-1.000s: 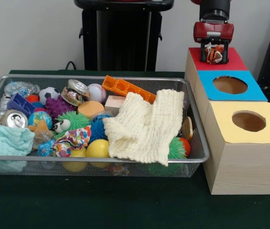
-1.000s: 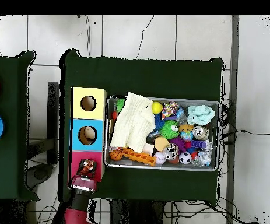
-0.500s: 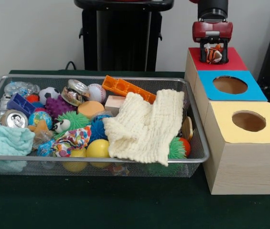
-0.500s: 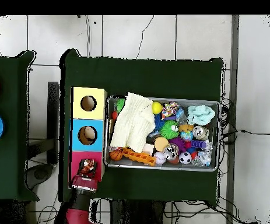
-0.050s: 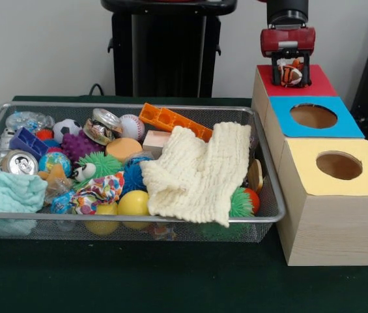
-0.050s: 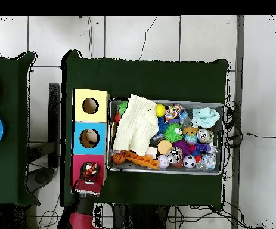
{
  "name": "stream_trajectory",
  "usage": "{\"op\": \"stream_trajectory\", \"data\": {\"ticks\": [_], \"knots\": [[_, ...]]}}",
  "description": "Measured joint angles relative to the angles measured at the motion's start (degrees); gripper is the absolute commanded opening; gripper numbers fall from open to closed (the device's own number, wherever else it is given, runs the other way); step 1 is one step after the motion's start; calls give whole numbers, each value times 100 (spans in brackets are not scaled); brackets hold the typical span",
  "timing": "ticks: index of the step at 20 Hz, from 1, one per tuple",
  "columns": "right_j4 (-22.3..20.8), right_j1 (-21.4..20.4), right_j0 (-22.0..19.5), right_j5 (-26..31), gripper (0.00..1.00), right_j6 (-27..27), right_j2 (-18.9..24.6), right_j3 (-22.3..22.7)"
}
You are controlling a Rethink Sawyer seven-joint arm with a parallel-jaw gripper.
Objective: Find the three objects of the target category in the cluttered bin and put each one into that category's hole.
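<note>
You have the red and black gripper (image 5: 290, 73) poised over the red-topped wooden box (image 5: 314, 83), its black fingers open around a small orange, white and black striped toy (image 5: 291, 73), which looks like a clownfish. The toy rests right where that box's hole should be; the hole itself is hidden behind the toy and fingers, so you cannot confirm alignment from the front, but the overhead view puts the toy (image 6: 90, 172) squarely within the red top. The open fingers suggest it has already been released. The blue-topped box (image 5: 314, 117) and yellow-topped box (image 5: 337, 167) show open round holes. Beside them, the wire mesh bin (image 5: 125, 215) stays crowded, and the cream knitted cloth (image 5: 198, 175) drapes over its right half, likely hiding further targets you must search under
</note>
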Motion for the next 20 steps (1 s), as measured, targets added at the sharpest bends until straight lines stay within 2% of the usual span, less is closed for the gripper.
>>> {"op": "stream_trajectory", "data": {"ticks": [11, 20], "knots": [[-91, -113, -267, 83, 100, 0, 205, 103], [-91, -184, -314, 198, 100, 0, 243, 128]]}}
